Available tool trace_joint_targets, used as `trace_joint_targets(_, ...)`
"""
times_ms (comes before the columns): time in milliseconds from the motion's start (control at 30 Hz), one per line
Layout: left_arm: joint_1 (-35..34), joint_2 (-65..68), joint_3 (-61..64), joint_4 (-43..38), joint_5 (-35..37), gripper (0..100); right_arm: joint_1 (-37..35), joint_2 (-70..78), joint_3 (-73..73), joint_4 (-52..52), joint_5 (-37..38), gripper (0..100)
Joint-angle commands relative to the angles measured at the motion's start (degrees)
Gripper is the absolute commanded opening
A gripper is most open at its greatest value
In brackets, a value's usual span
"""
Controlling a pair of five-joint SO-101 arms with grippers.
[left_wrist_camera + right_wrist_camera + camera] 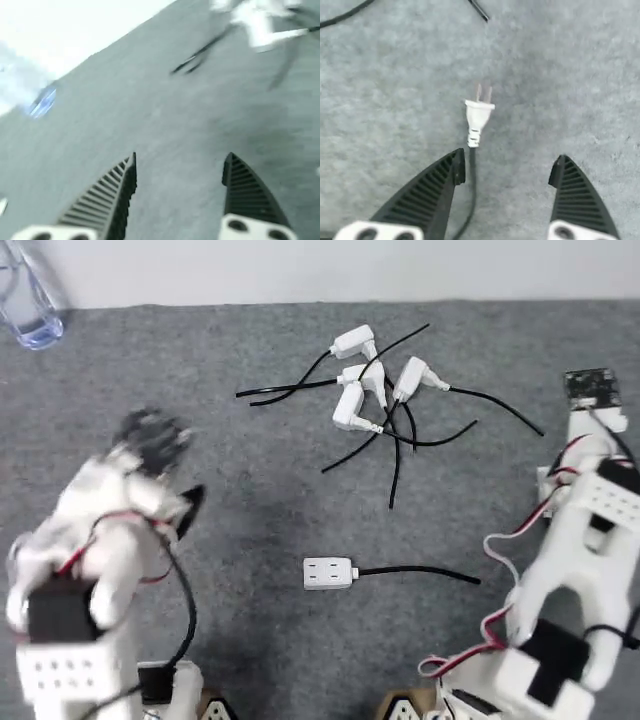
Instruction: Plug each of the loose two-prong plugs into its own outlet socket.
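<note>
Several white two-prong plugs (365,380) lie in a tangle of black cords at the table's far middle. They appear blurred in the left wrist view as plugs (255,25), far ahead of my left gripper (181,157). That gripper is open and holds nothing. From above, the left gripper (150,438) hovers over the left side of the mat. A white outlet socket block (329,573) lies near the front centre with its cord running right. My right gripper (511,157) is open above another white plug (479,115), whose cord passes beside one finger (445,185).
A clear bottle (28,310) stands at the far left corner, also a blurred bottle (42,102). A small circuit board (590,388) at the right edge is part of my right arm. Grey mat (250,500) lies bare between the outlet block and the plug tangle.
</note>
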Motion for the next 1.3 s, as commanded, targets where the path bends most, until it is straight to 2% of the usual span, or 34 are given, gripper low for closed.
trace_joint_targets(0,-11.78,-11.87,15.96,-3.87,0.53,26,1.63,6.46,-8.0,3.74,2.2,27.0)
trace_joint_targets(100,-16.0,-19.25,31.78,-10.37,0.44,26,3.21,13.14,-11.96,4.26,1.76,26.9)
trace_joint_targets(267,-17.41,-31.38,55.34,-24.26,0.62,26,2.95,19.12,-14.51,3.21,1.93,26.9)
trace_joint_targets(367,-17.41,-38.86,62.99,-26.37,0.88,26,2.59,21.49,-15.65,0.48,1.85,26.9)
trace_joint_targets(533,-18.9,-47.74,64.48,-18.9,0.88,26,-0.31,25.45,-18.11,0.22,1.76,26.9)
trace_joint_targets(833,-18.64,-46.51,64.75,-18.64,0.88,26,-3.74,31.87,-25.76,0.75,-1.76,26.8)
trace_joint_targets(900,-18.64,-46.51,64.84,-18.64,0.79,26,-4.79,33.19,-26.55,0.66,-1.67,23.6)
trace_joint_targets(1067,-18.55,-46.51,64.84,-18.64,0.79,26,-4.88,36.53,-30.15,0.75,-2.11,3.7)
trace_joint_targets(1267,-17.49,-46.42,64.92,-18.37,0.62,26,-4.79,37.32,-30.68,3.3,-2.02,7.5)
